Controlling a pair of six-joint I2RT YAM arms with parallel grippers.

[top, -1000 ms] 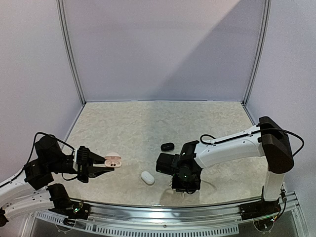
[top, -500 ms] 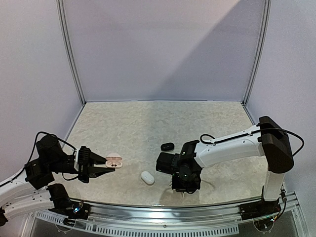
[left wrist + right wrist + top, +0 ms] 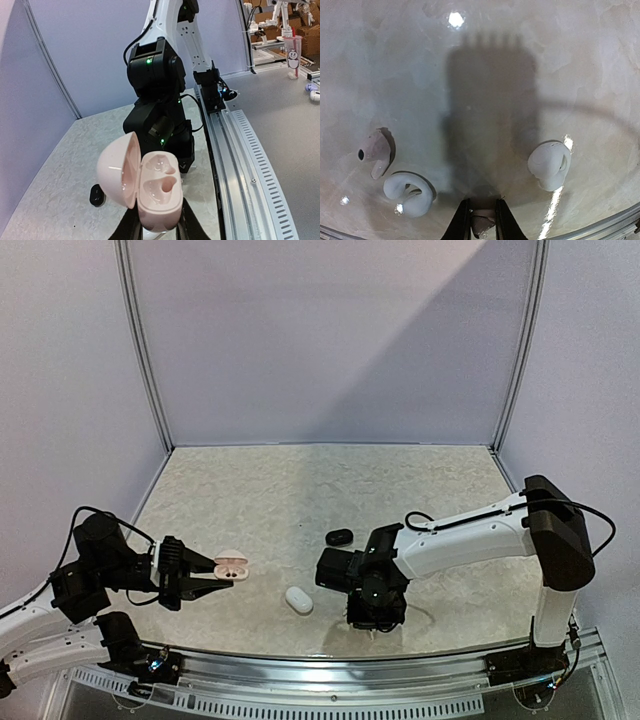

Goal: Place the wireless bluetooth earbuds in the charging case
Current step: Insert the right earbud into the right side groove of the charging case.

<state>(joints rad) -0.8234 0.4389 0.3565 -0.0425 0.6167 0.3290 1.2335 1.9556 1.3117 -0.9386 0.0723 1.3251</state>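
Little has shifted in the top view; the one change is at the right hand [image 3: 481,207], whose fingers have been drawing in and now stand nearly closed on either side of a small pink bud [image 3: 481,224] low on the desk [image 3: 300,490] near the front edge. Whether the pinch is firm yet I cannot tell. The left hand [image 3: 159,227] is closed on the base of the pink case [image 3: 155,195], held off the desk at the left with its lid open and both pockets empty. The bud is tiny and rounded, so a squeeze off its middle could squirt it out or turn it, and a turned bud would likely not seat in its pocket. The case is pinched only at its base and may tip under pressure. Close by the right hand lie another pink bud [image 3: 375,150], a hooked white bud [image 3: 407,192] and a white bud [image 3: 550,165], all easily knocked. A shut white case [image 3: 299,600] lies between the hands, and a black case [image 3: 339,537] lies farther back.
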